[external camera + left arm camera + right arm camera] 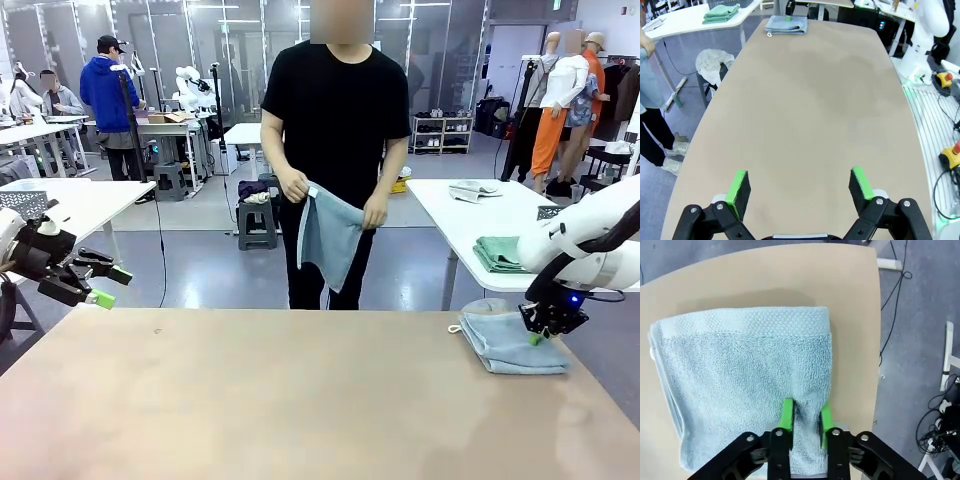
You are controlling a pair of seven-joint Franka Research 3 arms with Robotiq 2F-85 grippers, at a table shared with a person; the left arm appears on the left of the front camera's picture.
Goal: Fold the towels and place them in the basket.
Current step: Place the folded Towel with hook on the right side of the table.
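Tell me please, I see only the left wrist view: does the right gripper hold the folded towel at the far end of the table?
Observer: In the right wrist view, the right gripper has its pads close on either side of a raised ridge of the folded towel. Whether they squeeze it, I cannot tell.
Operator: And what is the person doing?
Observer: In the front view, the person holds a second towel, which hangs in front of the body.
Operator: Where is my left gripper?
Observer: The left gripper hangs open at the left side of the table, raised off its surface.
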